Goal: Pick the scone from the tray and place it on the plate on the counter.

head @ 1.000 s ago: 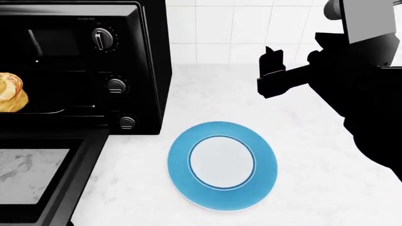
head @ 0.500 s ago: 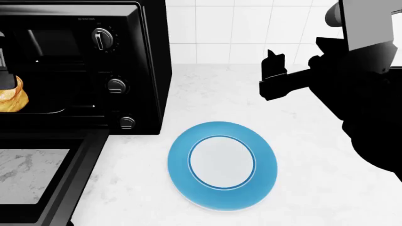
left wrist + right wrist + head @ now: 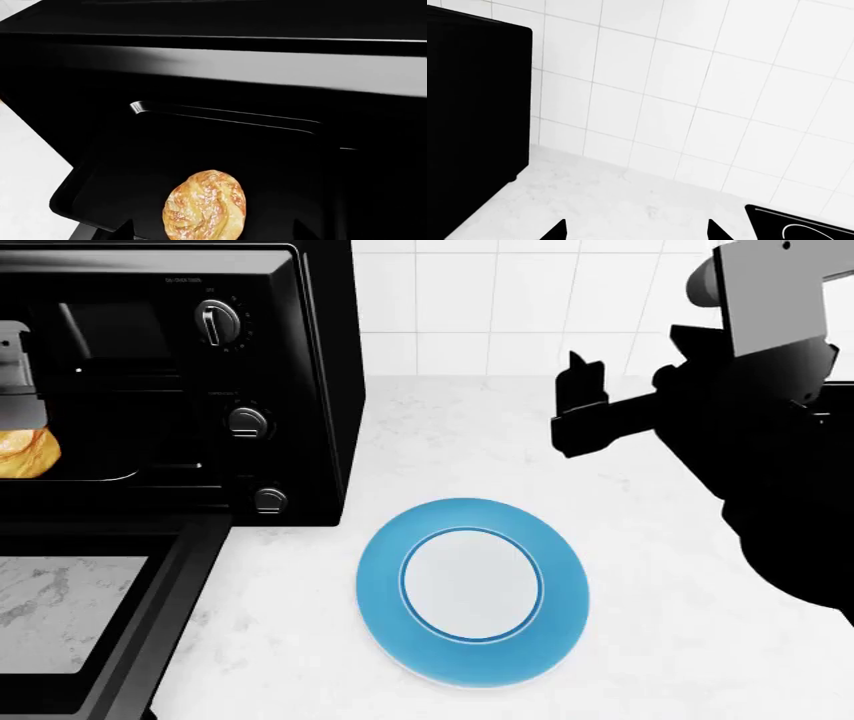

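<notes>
In the left wrist view we see the scone point(image 3: 205, 206) lying on the tray point(image 3: 100, 185) inside the toaster oven point(image 3: 220, 65), our left pincer's tips barely showing, so we cannot tell its opening. In the head view the plate point(image 3: 400, 630) sits bare on the surface point(image 3: 667, 620), so picking and placing remain. In the right wrist view the right pincer point(image 3: 635, 231) hangs spread and empty over the surface.

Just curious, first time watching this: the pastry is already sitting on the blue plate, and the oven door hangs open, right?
Not quite. The blue plate is bare in the head view; the pastry lies on the tray inside the oven, as the left wrist view shows. The oven door does hang open.
</notes>
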